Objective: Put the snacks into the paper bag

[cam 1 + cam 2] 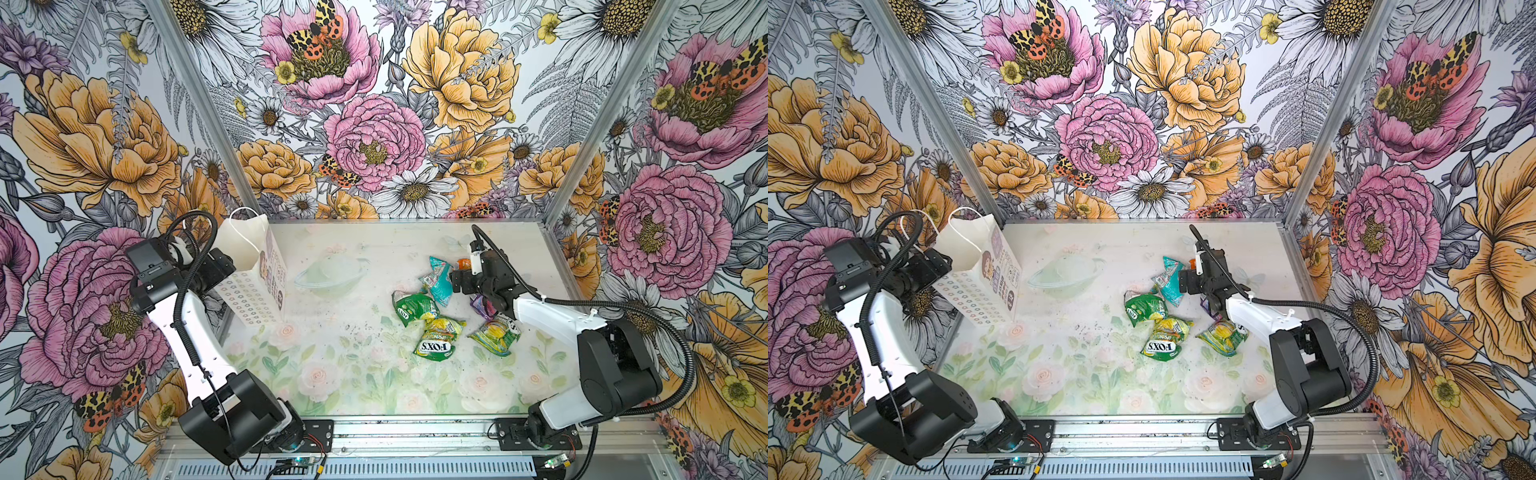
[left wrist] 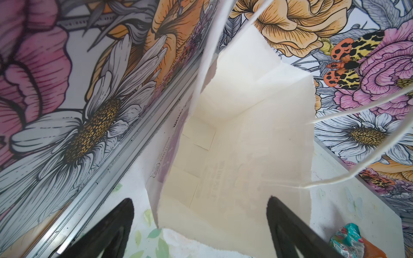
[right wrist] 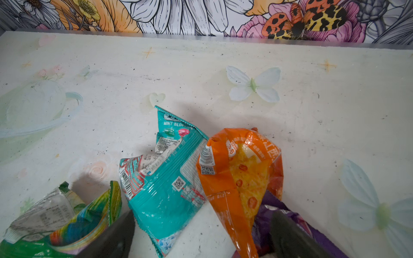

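Four fingers (image 3: 116, 234) spread, six snacks (image 1: 411, 307), one bag (image 1: 249, 291)

**A:** where's everything sitting on the tabletop (image 1: 353, 365)?

**B:** paper bag (image 1: 253, 291) stands at the back left, right by the side wall (image 1: 62, 208). snacks (image 1: 413, 307) are bunched right of centre, well apart from it. Mint Blossom packet (image 1: 438, 278) at the back of the bunch, FOX'S packet (image 1: 438, 340) at the front.

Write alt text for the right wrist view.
A teal packet and an orange packet lie side by side on the pale printed table, framed by the open right gripper. A green packet and a purple packet flank them.
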`<act>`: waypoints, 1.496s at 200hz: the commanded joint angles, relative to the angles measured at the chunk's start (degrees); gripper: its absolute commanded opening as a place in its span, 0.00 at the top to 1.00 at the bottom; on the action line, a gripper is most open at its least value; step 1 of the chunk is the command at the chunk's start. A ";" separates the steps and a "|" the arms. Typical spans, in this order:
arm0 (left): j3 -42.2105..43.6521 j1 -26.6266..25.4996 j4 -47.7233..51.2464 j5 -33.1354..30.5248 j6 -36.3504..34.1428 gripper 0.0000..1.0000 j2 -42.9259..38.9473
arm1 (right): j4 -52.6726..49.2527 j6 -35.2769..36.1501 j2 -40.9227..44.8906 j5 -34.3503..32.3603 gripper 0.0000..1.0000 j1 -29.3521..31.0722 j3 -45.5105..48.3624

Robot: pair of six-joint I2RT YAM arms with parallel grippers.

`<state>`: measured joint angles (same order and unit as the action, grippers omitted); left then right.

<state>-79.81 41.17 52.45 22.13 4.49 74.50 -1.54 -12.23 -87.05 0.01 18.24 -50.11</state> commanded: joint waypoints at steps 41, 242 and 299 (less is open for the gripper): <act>0.27 0.66 -4.21 6.00 1.81 0.06 0.82 | -0.37 0.33 -1.38 -1.49 0.04 0.67 -1.68; 8.73 -2.56 -8.40 11.18 7.79 0.01 -1.28 | -0.48 0.13 -1.93 -2.21 0.04 1.36 -1.40; 9.34 -3.50 -8.36 11.58 9.72 0.02 -1.95 | -0.48 0.10 -2.37 -2.32 0.04 1.45 -1.39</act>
<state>-70.85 38.59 45.71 31.73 12.73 74.22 -2.46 -12.21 -88.84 -1.39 19.22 -50.11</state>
